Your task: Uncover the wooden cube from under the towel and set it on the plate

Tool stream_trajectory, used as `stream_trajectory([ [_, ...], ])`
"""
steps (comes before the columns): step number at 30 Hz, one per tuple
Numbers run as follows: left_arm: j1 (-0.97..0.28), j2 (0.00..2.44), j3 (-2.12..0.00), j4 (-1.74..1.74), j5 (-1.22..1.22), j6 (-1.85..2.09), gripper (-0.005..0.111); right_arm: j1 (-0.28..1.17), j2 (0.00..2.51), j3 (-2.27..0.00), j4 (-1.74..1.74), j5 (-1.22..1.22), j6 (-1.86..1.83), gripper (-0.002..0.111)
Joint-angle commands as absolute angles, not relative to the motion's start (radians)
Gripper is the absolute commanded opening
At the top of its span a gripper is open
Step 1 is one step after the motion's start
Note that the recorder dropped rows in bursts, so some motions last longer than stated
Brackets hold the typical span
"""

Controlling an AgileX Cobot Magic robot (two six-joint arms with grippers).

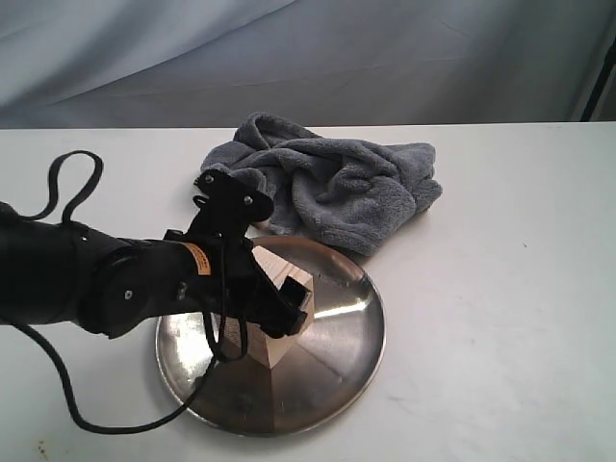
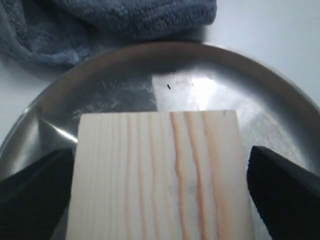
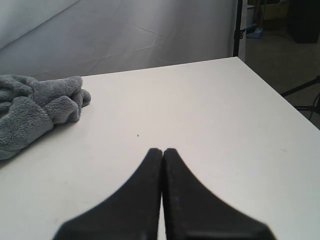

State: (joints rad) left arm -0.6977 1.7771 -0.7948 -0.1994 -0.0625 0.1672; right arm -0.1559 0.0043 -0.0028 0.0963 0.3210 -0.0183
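The wooden cube [image 1: 286, 286] is pale with grain lines and sits low over the middle of the steel plate [image 1: 351, 361], its reflection showing beneath it. My left gripper [image 1: 282, 310] reaches in from the left, shut on the cube. In the left wrist view the cube [image 2: 160, 175] fills the space between the two black fingers [image 2: 35, 195], with the plate [image 2: 125, 75] under it. The blue-grey towel [image 1: 332, 183] lies bunched behind the plate, off the cube. My right gripper [image 3: 163, 151] is shut on nothing above bare table, with the towel [image 3: 30, 107] off to one side.
A black cable [image 1: 72, 183] loops above the left arm and hangs down in front of it. The white table [image 1: 500, 289] runs to the right of the plate. A grey cloth backdrop [image 1: 385, 58] hangs behind the table's far edge.
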Motion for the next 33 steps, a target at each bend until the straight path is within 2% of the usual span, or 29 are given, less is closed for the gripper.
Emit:
stream_trajectory([
  [1,-0.697,1.699,-0.795,-0.2,-0.078,0.164,0.089,-0.16,0.0,0.0,0.099,0.319,-0.02,0.0],
  [8,-0.697,1.598,-0.796,-0.2,-0.089,0.249,0.089,-0.16,0.0,0.0,0.099,0.319,-0.02,0.0],
  [12,-0.697,1.558,-0.796,-0.2,-0.078,0.249,0.083,-0.16,0.0,0.0,0.099,0.319,-0.02,0.0],
  [17,-0.697,1.527,-0.796,-0.2,-0.072,0.249,0.056,-0.16,0.0,0.0,0.099,0.319,-0.02,0.0],
  [21,-0.697,1.512,-0.798,-0.2,-0.047,0.249,0.027,-0.16,0.0,0.0,0.099,0.319,-0.02,0.0],
  [24,-0.684,1.514,-0.833,-0.176,0.106,0.297,0.004,-0.16,0.0,0.0,0.099,0.319,-0.02,0.0],
  [25,-0.673,1.514,-0.853,-0.151,0.179,0.297,0.0,-0.16,0.0,0.0,0.099,0.319,-0.02,0.0],
  [28,-0.611,1.514,-0.911,-0.115,0.314,0.232,0.0,-0.16,0.0,0.0,0.099,0.319,-0.02,0.0],
  [33,-0.474,1.512,-0.994,-0.115,0.379,0.102,0.0,-0.16,0.0,0.0,0.099,0.319,-0.02,0.0],
])
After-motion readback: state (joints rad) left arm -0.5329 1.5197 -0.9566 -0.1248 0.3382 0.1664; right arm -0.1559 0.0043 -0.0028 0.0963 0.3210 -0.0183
